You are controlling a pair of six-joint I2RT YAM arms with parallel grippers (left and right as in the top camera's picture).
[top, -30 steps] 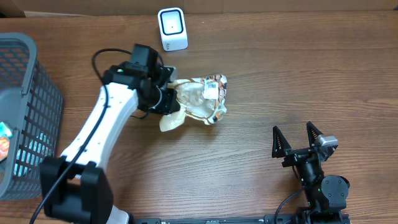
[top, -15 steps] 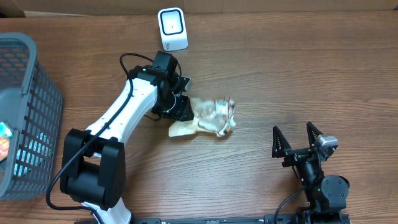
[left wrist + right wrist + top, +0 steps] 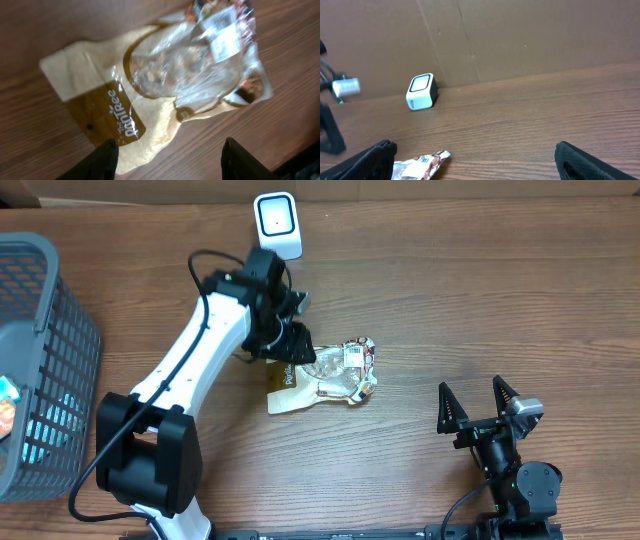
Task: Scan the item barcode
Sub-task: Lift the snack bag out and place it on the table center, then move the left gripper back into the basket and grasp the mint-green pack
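Left of centre on the surface [image 3: 450,300], the left gripper [image 3: 298,350] hangs open just above the left end of the snack bag [image 3: 325,375], which lies flat, stretching rightward; far right, the right gripper [image 3: 478,408] sits open, well apart

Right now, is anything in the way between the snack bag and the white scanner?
Nothing lies on the table between snack bag and scanner; only the left tool hovers over that gap.

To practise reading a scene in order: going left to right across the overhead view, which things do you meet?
Grey basket → snack bag → right arm's fingers. The scanner and left arm overlap the bag sideways, so omitted.
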